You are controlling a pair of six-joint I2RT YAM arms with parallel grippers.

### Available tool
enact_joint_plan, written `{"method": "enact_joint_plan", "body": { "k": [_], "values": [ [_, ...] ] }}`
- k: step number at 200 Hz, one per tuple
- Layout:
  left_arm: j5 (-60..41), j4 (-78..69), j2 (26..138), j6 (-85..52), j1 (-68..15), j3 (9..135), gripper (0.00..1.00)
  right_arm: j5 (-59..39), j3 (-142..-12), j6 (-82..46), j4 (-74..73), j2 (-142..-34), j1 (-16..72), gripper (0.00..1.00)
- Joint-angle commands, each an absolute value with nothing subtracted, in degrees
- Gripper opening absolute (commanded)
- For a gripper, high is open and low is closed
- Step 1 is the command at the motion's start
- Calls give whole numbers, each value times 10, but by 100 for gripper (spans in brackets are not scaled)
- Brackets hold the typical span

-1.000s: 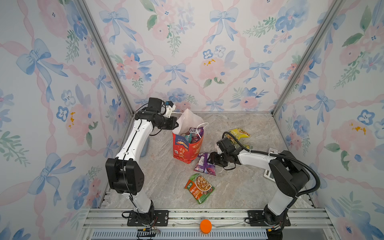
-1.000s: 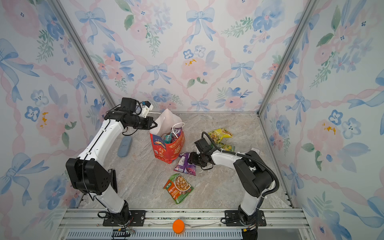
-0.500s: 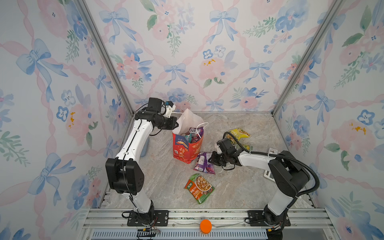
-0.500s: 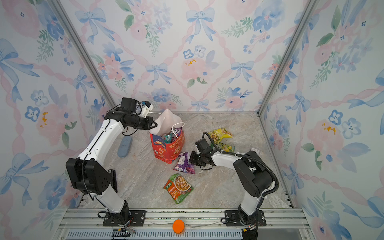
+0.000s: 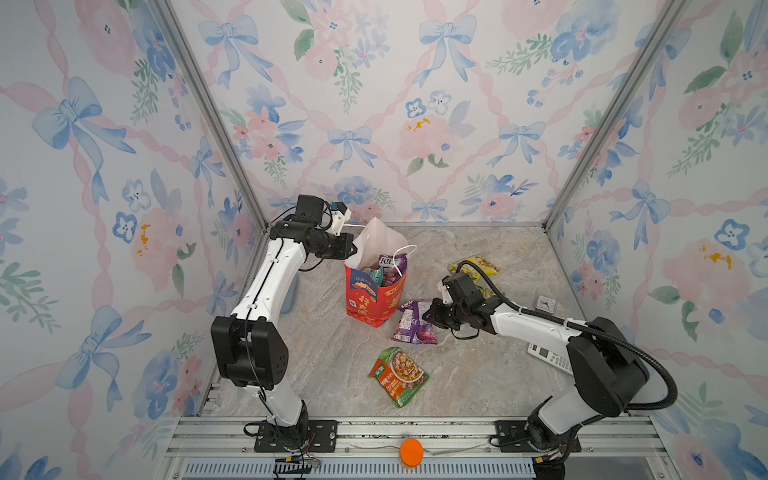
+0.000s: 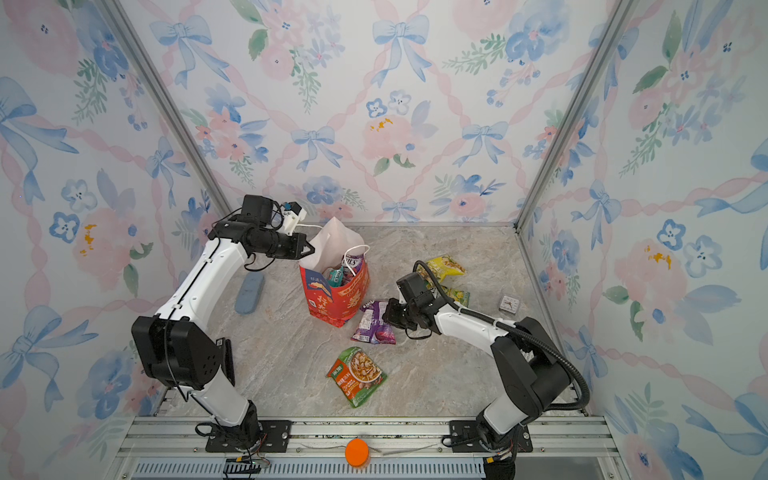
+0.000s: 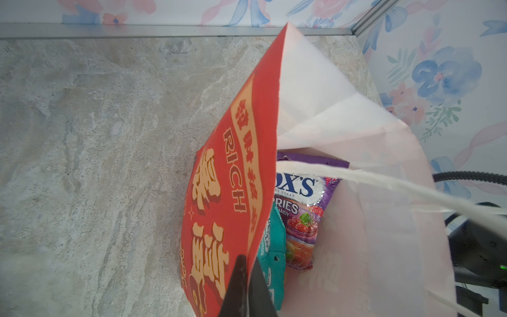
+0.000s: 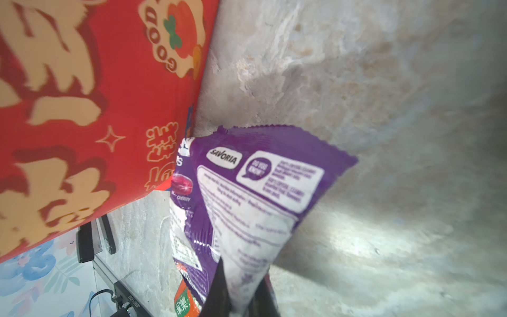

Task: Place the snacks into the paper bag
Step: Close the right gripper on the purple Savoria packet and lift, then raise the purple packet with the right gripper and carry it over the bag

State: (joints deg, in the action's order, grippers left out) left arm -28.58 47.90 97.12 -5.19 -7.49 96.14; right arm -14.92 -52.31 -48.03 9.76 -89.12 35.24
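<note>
The red paper bag (image 5: 374,301) (image 6: 337,300) stands upright in the middle. My left gripper (image 7: 248,270) (image 5: 351,250) is shut on its rim, holding the mouth wide. Inside lie a purple FOX'S packet (image 7: 304,203) and a teal one (image 7: 274,247). My right gripper (image 8: 241,288) (image 5: 430,316) is shut on the edge of a purple snack packet (image 8: 263,186) (image 6: 372,322) beside the bag's base. A green-orange packet (image 5: 399,376) lies nearer the front. Yellow packets (image 5: 473,266) (image 6: 457,296) lie behind the right arm.
A white calculator (image 5: 548,357) lies partly under the right arm, and a small white clock (image 6: 509,303) sits near the right wall. A grey-blue flat object (image 6: 249,293) lies by the left wall. An orange knob (image 5: 411,452) sits on the front rail.
My right gripper has shut on the purple packet's edge and raised it a little. The left arm and the bag have not moved.
</note>
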Motion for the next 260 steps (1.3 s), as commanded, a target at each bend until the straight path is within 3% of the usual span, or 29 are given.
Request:
{"method": "enact_joint_plan", "body": {
  "k": [1, 116, 260],
  "values": [
    [-289, 497, 973, -51, -78, 952, 0, -130, -547, -484, 145, -845, 343, 0],
    [-287, 497, 972, -52, -78, 951, 0, -50, -680, -421, 295, -725, 304, 0],
    [-285, 497, 970, -52, -79, 951, 0, -8, -920, -328, 300, -827, 273, 0]
  ]
}}
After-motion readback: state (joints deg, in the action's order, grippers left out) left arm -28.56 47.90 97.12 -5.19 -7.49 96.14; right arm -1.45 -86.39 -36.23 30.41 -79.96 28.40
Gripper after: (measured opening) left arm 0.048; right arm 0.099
